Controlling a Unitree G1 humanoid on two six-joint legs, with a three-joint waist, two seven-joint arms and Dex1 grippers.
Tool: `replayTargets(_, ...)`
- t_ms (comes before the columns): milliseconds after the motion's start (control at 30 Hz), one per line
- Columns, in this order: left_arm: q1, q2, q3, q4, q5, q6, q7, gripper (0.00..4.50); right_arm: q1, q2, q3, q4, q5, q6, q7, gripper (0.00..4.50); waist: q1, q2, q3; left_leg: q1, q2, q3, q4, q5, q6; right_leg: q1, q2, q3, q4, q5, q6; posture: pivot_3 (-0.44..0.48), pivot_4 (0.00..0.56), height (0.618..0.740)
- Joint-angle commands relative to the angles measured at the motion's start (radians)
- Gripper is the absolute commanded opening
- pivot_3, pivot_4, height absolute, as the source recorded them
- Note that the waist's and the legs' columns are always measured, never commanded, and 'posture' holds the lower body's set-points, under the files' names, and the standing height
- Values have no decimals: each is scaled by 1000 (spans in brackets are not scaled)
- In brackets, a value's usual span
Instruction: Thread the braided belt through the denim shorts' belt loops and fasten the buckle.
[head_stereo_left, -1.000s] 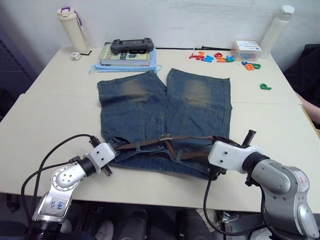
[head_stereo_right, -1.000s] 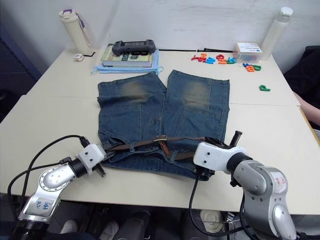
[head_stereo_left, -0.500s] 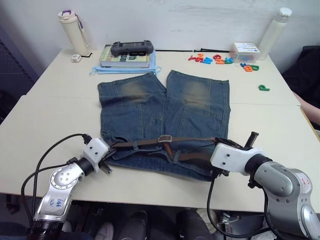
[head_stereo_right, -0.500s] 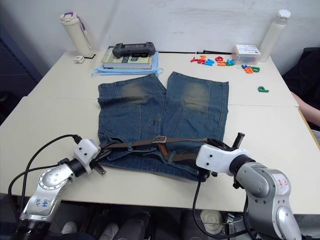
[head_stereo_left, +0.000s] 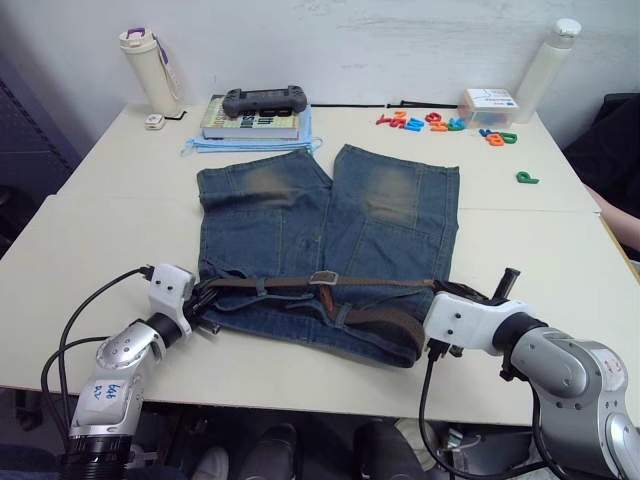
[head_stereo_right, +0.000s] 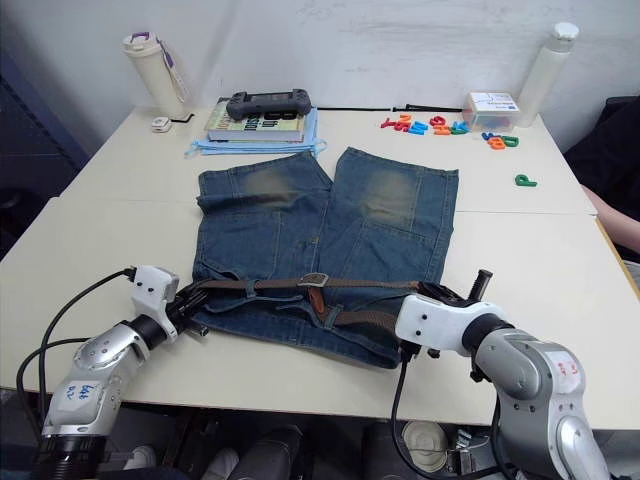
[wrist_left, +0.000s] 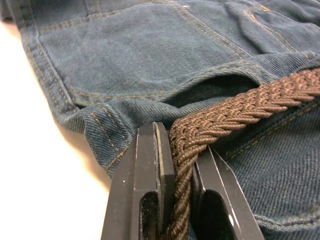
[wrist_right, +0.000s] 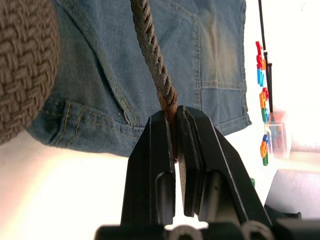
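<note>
Left claw (wrist_left: 175, 200) is clamped hard on the braided belt (head_stereo_left: 290, 283), biting it right at the left end of the waistband of the denim shorts (head_stereo_left: 330, 230). Over on the other side, the right claw (wrist_right: 173, 150) is pinched together on the same belt, edge-on between its fingers, at the waistband's right end.

Between the two, the strap runs along the waistband near the table's (head_stereo_left: 100, 220) front edge, passing under at least one of the belt loops (head_stereo_left: 260, 287), with the buckle (head_stereo_left: 323, 278) sitting about mid-waist and a slack length of belt curling below it toward the right claw.

By my read, threading is largely done and fastening is next. Best play: keep gentle, even tension from both ends so the shorts don't bunch or drag, and work that slack toward the buckle without tugging the strap back out of its loops.
</note>
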Motion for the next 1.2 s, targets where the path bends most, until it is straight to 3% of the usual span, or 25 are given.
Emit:
replayTargets(33,60,32,119,120,42,109,119,26,6,-23,-122,33,-94,87,-45,0,0,0,0,0,0,0,0,0,0,0,0,0,0,0,0,0,150,667)
replayTargets(567,40,22,202,157,-41,201,204,26,-14,-30,-129,58,-176,159,-47,0,0,2,-1,0,1,-1,-1,-1,-2,0,0,-1,-2,0,-1,0,150,667)
replayTargets(767,53,37,169,136,-22,174,180,26,-23,-26,-124,59,-168,153,-52,0,0,2,-1,0,1,-2,-2,-1,-3,1,1,-2,-4,0,-1,0,150,667)
replayTargets(967,90,86,12,26,87,-22,70,26,-61,17,49,-21,-87,21,-36,0,-1,0,0,-2,5,-2,-4,-2,-4,0,4,-2,-9,0,-2,0,150,667)
replayTargets(1200,85,139,-23,1,153,-107,23,26,-64,62,173,-70,-94,-48,-10,0,2,-2,1,-3,10,-3,-9,-3,-3,-2,11,-2,-15,-1,-5,0,150,667)
